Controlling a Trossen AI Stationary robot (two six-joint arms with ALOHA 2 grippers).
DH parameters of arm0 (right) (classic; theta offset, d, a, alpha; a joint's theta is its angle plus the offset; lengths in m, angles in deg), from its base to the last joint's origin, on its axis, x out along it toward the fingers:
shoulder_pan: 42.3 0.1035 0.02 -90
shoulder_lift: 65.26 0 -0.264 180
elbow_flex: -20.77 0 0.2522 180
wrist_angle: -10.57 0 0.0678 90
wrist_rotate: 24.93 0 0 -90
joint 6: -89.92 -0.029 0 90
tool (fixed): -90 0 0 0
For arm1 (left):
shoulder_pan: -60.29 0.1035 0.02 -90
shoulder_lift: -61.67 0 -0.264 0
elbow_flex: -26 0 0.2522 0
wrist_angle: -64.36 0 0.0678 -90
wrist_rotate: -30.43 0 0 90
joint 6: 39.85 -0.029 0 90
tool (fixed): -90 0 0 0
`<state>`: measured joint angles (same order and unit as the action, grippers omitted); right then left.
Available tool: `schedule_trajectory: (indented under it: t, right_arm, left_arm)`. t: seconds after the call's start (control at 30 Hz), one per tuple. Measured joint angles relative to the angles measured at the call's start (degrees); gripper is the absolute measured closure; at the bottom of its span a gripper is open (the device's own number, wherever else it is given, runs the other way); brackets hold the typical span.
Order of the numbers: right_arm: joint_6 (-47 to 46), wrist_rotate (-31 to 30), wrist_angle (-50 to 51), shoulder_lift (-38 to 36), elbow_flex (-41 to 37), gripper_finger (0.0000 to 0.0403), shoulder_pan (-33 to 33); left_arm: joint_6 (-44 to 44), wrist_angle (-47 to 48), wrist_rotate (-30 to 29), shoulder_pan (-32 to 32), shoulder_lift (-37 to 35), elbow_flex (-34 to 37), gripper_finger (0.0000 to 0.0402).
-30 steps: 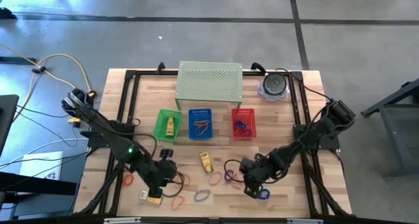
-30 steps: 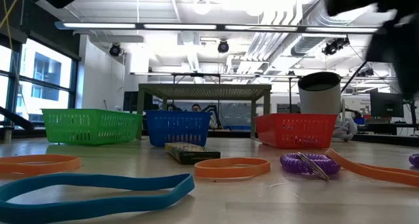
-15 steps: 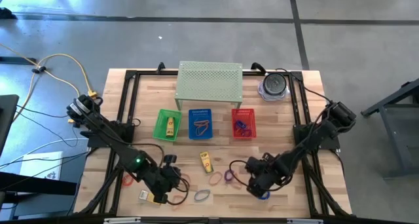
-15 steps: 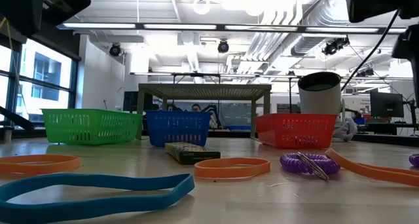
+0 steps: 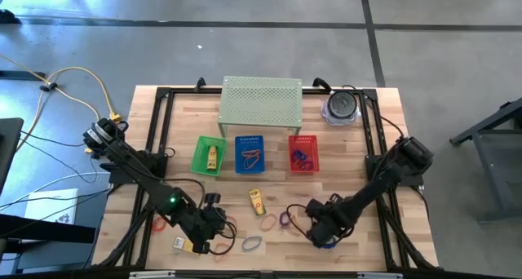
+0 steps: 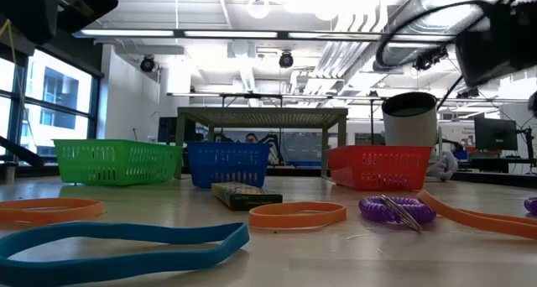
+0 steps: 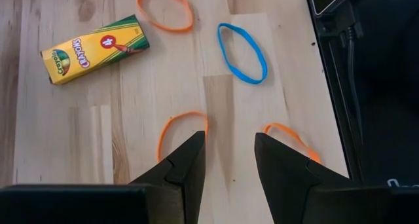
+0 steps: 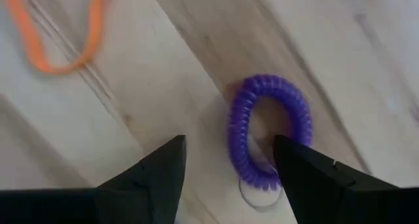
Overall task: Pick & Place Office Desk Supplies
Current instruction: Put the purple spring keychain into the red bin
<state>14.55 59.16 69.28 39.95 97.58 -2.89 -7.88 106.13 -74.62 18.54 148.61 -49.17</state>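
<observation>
- My right gripper (image 8: 226,178) was low over the front right of the table (image 5: 383,148), its fingers (image 8: 150,178) spread wide, the right-hand one over the right part of a purple coiled loop (image 8: 270,129) lying flat on the wood; I could not tell whether either finger touched the coil, and nothing was gripped.
- An orange band (image 8: 65,34) lay on the boards near that coil, apart from it.
- My left gripper (image 7: 229,178) hung over the front left of the table, fingers (image 7: 186,165) partly apart and empty. An orange loop (image 7: 177,129) sat just at one fingertip, and a second orange loop (image 7: 291,139) just by the other.
- Farther out on the left wrist view I saw a blue band (image 7: 242,52), another orange band (image 7: 165,8) and a yellow crayon packet (image 7: 95,48), all flat on the wood and apart from each other.
- From above, three small baskets stood in a row in front of the pale green shelf (image 5: 261,99): green basket (image 5: 198,148) with a yellow packet inside, blue basket (image 5: 251,140) with an orange band inside, red basket (image 5: 303,141) with dark blue loops inside.
- A second yellow packet (image 5: 257,201) lay on the table between the two grippers, in front of the blue basket.
- The round grey-and-clear object (image 5: 341,106) stood at the back right, beside the shelf.
</observation>
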Motion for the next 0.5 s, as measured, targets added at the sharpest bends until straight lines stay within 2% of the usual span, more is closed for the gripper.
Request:
schedule_trajectory:
  t: [0.27, 0.37, 0.5]
  right_arm:
    - [2.3, 7.4, -0.5, 3.9, 0.4, 0.0193, -2.8]
    - [3.1, 8.1, -0.5, 3.9, 0.4, 0.0224, -3.7]
    - [5.1, 7.4, -0.2, 3.8, 0.3, 0.0287, -4.3]
  left_arm:
    - [-0.5, -0.2, 0.1, 0.0, 0.0, 0.0, 0.0274]
    - [-0.5, -0.2, 0.1, 0.0, 0.0, 0.0, 0.0274]
    - [-0.5, -0.2, 0.1, 0.0, 0.0, 0.0, 0.0274]
